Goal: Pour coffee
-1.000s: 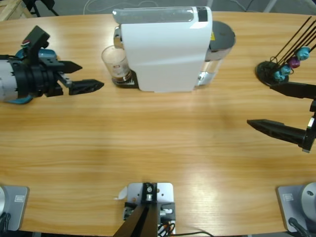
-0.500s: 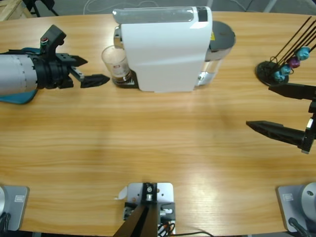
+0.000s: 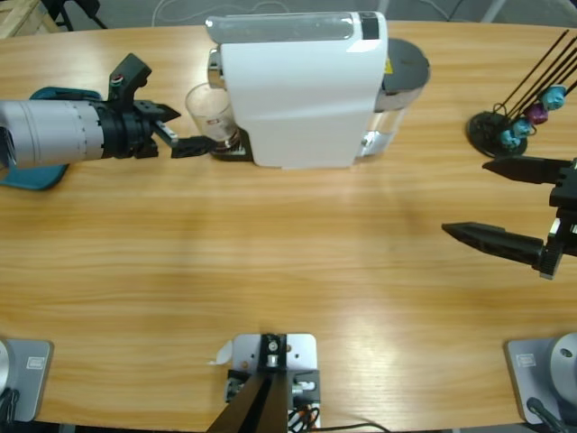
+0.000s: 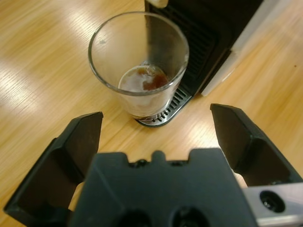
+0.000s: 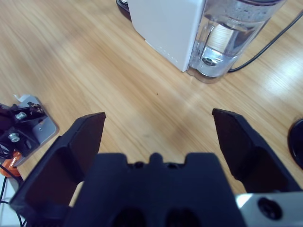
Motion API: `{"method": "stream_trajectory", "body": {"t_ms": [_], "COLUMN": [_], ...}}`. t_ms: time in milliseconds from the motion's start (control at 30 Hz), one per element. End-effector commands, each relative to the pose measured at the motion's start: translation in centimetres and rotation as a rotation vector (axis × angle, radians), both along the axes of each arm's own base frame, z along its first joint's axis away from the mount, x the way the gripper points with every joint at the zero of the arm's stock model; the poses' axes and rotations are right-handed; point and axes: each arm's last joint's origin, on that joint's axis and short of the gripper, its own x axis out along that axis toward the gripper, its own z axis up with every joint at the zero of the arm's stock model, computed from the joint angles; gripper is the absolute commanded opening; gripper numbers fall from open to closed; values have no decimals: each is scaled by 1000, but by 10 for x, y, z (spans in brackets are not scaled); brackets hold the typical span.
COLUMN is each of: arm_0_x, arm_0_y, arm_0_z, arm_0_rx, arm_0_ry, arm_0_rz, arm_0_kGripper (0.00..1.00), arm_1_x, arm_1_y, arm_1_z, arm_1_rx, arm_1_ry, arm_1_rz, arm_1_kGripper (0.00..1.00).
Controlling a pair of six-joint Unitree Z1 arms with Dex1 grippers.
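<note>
The left gripper [image 4: 154,132] has its jaws spread wide with nothing between them, and it points straight at the small clear glass cup [image 4: 138,61]. In the high view the same gripper [image 3: 185,131] sits just to the cup's [image 3: 209,113] outer side, its tips reaching level with the glass without visibly touching it. The cup stands upright on the black drip grate [image 4: 163,111] at the front of the white coffee machine [image 3: 302,86]. The coffee [image 4: 143,80] is a thin brownish pool covering the bottom of the cup.

The right gripper [image 3: 500,203] is likewise released, jaws far apart and holding nothing, well away from the coffee machine on the side opposite the cup. Its wrist view looks across bare wooden table [image 5: 94,61] toward the machine's white body [image 5: 165,23] and the clear water tank [image 5: 227,35] at the machine's back end, with a black cable [image 5: 270,42] trailing off beside the tank.

Beyond the right gripper, farther from the machine than the tank, stands a black capsule rack [image 3: 518,113] with thin wire arms carrying blue and purple capsules [image 3: 532,117].
</note>
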Motion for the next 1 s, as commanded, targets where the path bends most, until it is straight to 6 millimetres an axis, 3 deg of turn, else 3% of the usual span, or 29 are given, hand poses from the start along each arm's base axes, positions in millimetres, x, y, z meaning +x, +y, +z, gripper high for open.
{"method": "stream_trajectory", "body": {"t_ms": [33, 900, 967, 1000], "arm_0_x": [17, 49, 50, 50], "arm_0_y": [-4, -28, -29, -29], "arm_0_z": [-15, -27, -28, -29], "arm_0_rx": [32, 19, 21, 21], "arm_0_ry": [10, 13, 13, 15], "arm_0_rz": [-15, -65, -68, -68], "arm_0_kGripper": [1000, 997, 922, 827], "arm_1_x": [3, 7, 7, 8], "arm_1_y": [5, 8, 9, 9], "arm_1_z": [-5, -7, -7, -7], "arm_1_rx": [-16, -32, -34, -34], "arm_1_ry": [55, 78, 81, 81], "arm_1_rz": [17, 19, 19, 19], "arm_1_kGripper": [1000, 1000, 1000, 1000]}}
